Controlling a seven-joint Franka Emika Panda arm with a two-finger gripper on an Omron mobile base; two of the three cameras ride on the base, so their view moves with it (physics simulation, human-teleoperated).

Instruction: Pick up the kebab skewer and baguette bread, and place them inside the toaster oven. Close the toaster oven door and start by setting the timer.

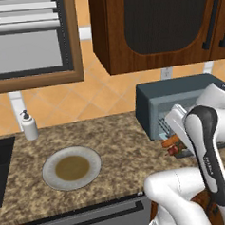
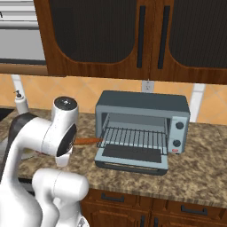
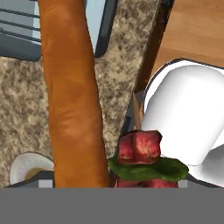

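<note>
Carrying step, by the look of it: baguette bread (image 3: 72, 100) and kebab skewer (image 3: 142, 155) side by side close under the hand, apparently held in widely spread jaws; plate (image 1: 51, 178) on the counter bare; next, reaching forward over the dropped toaster oven door (image 2: 132, 158); rack (image 2: 135, 138) of the toaster oven (image 2: 144, 108) unladen.

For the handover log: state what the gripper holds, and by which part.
The baguette bread and kebab skewer run out from the hand toward the toaster oven, apparently held together at their near ends; the contact itself is hidden.
</note>
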